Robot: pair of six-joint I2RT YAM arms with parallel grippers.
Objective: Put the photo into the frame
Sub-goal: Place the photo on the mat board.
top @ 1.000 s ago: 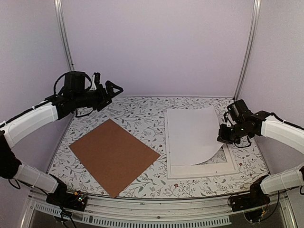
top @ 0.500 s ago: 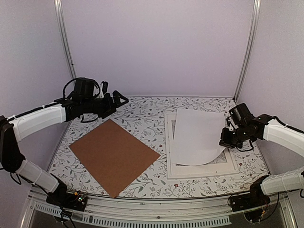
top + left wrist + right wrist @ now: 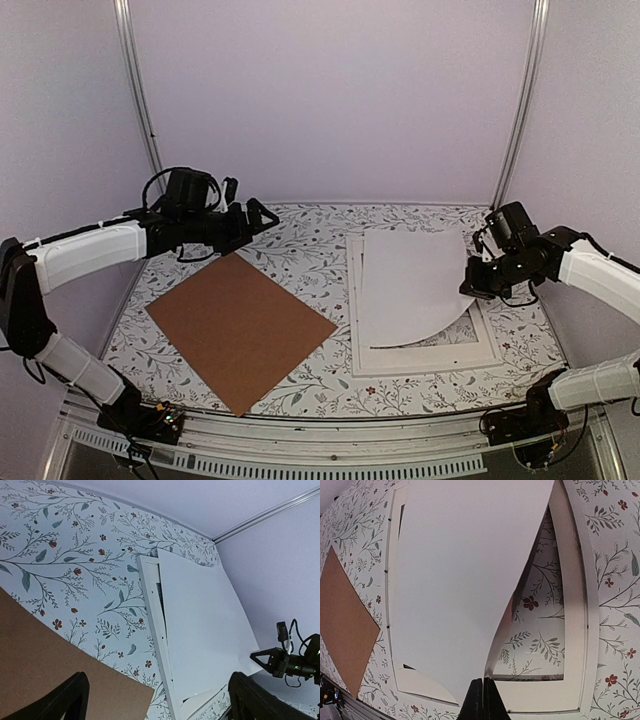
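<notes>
The photo (image 3: 415, 285) shows its plain white back. It lies curled over the frame (image 3: 425, 372), its right near corner lifted. My right gripper (image 3: 478, 288) is shut on that corner; in the right wrist view the closed fingertips (image 3: 483, 692) pinch the photo (image 3: 460, 580) above the frame's thin rim (image 3: 592, 645). My left gripper (image 3: 262, 215) is open and empty, above the table's back left. In the left wrist view (image 3: 160, 700) it looks toward the photo (image 3: 200, 630) and the frame's rim (image 3: 152, 610). The printed side is hidden.
A wide white mat (image 3: 572, 605) with a window lies in the frame under the photo. A brown backing board (image 3: 240, 325) lies flat on the floral table at the left; it also shows in both wrist views (image 3: 50, 660) (image 3: 345, 625). Lilac walls enclose the table.
My right gripper has shifted the photo to the right over the frame and raised its corner slightly. My left arm has moved right and lower, toward the table's middle.
</notes>
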